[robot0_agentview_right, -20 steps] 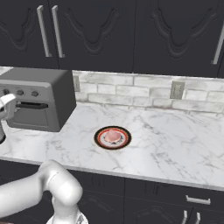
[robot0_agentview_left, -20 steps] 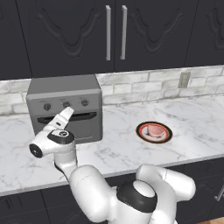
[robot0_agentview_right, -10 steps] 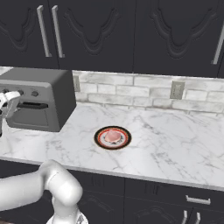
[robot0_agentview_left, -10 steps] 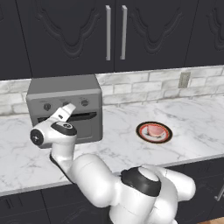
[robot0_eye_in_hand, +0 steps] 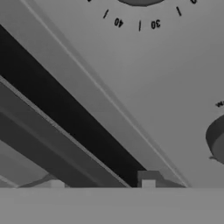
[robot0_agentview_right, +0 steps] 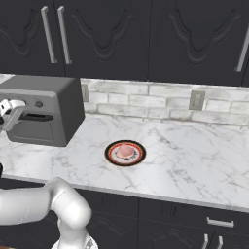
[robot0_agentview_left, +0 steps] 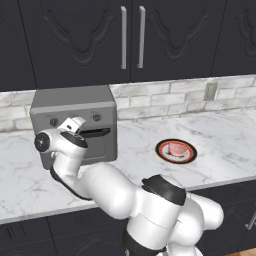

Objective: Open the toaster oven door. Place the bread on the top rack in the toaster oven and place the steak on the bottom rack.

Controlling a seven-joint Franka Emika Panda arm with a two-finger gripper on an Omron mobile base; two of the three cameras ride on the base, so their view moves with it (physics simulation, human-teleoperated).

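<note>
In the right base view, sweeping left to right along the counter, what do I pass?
White pincer → boxy grey metal toaster oven → red-rimmed plate carrying a pinkish piece of food → bare white marble counter.

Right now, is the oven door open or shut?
Shut: the door stands upright, flush with the oven front, handle up by the knobs.

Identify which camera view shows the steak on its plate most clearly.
The right base view: the steak lies unobstructed mid-counter on the red-rimmed plate. The left base view shows it too, smaller and farther right. The hand view faces the toaster oven.
</note>
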